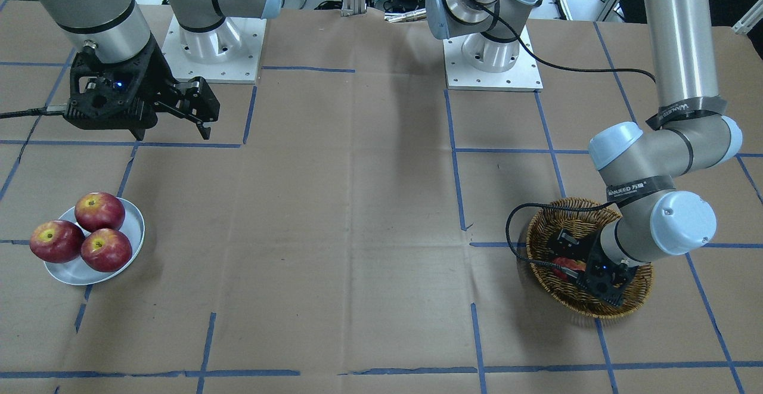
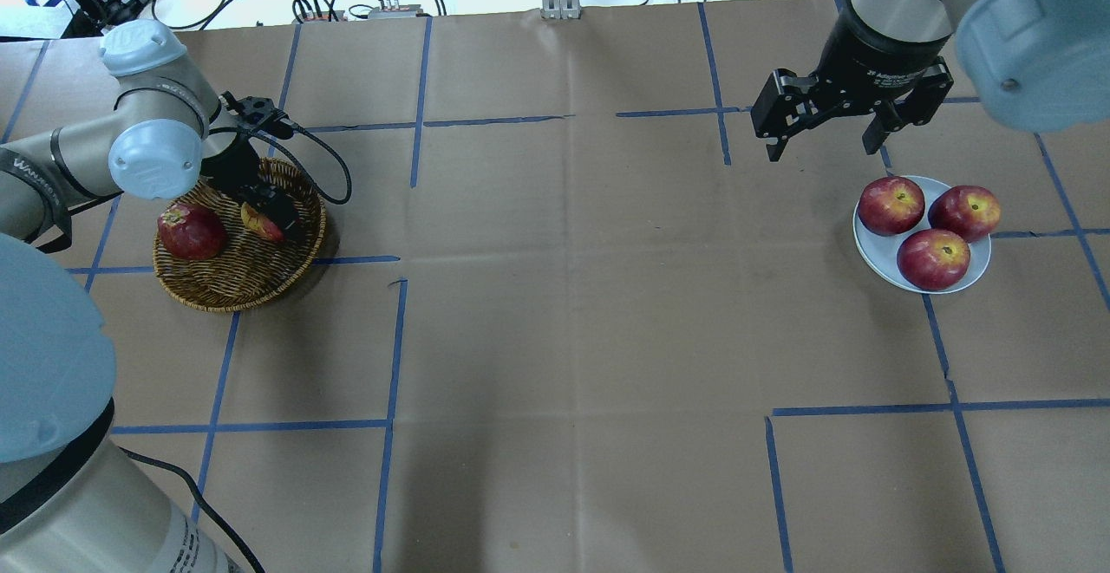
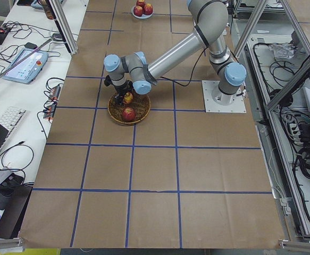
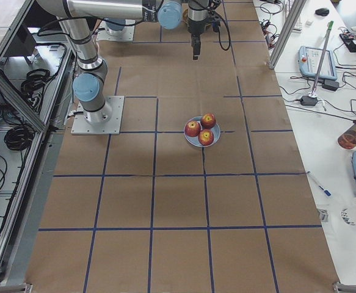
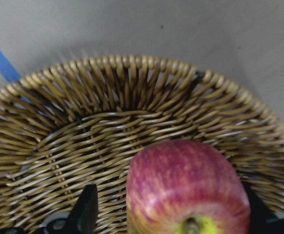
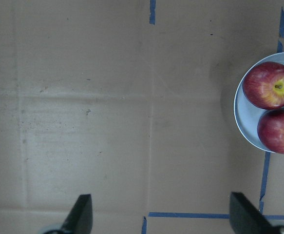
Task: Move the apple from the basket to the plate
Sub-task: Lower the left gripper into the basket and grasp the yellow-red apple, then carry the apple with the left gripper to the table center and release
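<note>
The wicker basket (image 2: 234,287) holds the pinkish-red, yellow-streaked apple (image 2: 258,223) and a darker red apple (image 2: 191,231). My left gripper (image 2: 269,218) is down inside the basket, open, with its fingers on either side of the streaked apple (image 5: 185,190). The right finger sits at the apple's side and the left finger (image 5: 88,212) stands a little apart from it. The pale plate (image 2: 867,252) at the other end holds three red apples. My right gripper (image 2: 819,153) is open and empty, above the table just beyond the plate.
The basket (image 1: 548,227) and plate (image 1: 134,227) sit at opposite ends of a brown paper-covered table marked with blue tape lines. The left arm's cable (image 2: 334,166) loops over the basket's rim. Both arm bases (image 1: 492,66) stand at the robot's edge.
</note>
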